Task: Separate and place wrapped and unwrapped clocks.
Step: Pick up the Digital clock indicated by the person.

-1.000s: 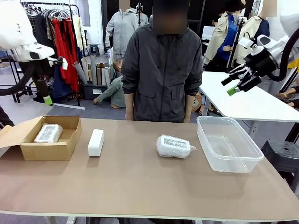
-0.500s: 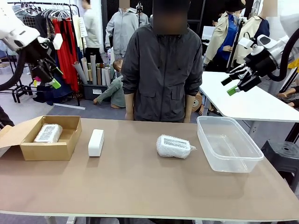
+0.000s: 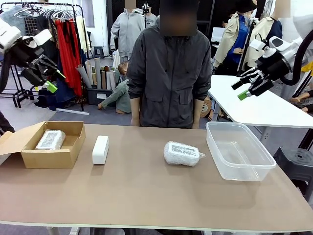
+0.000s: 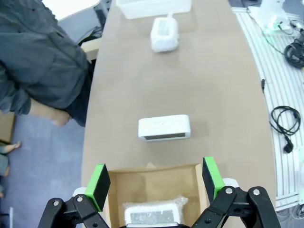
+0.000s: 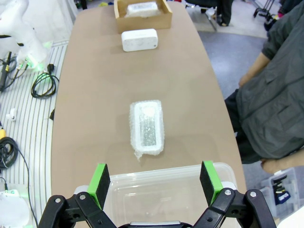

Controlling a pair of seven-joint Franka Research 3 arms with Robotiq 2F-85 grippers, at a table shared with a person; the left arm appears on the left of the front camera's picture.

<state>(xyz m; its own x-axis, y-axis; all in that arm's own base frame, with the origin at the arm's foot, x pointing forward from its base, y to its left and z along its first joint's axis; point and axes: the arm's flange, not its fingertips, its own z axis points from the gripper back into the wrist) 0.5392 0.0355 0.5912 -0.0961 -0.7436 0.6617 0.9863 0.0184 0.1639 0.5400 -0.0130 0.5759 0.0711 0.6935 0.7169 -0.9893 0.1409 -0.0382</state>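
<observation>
I see my left hand held high at the left, fingers spread wide, empty, angled down and inward. My right hand is high at the right, equally spread and empty.

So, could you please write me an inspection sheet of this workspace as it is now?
Surface: brown table, flat, no spills seen.
Job's things: one wrapped clock lies in the open box; white clock on the table beside the box; second wrapped clock on the table near the tub, which holds nothing.
Clutter: nothing seen.
Tools: left tool and right tool both open, raised above the table, holding nothing.
Cables: black cables on the ribbed metal platform beside the table.
Surroundings: person standing at the far side; clothes rack behind.
</observation>
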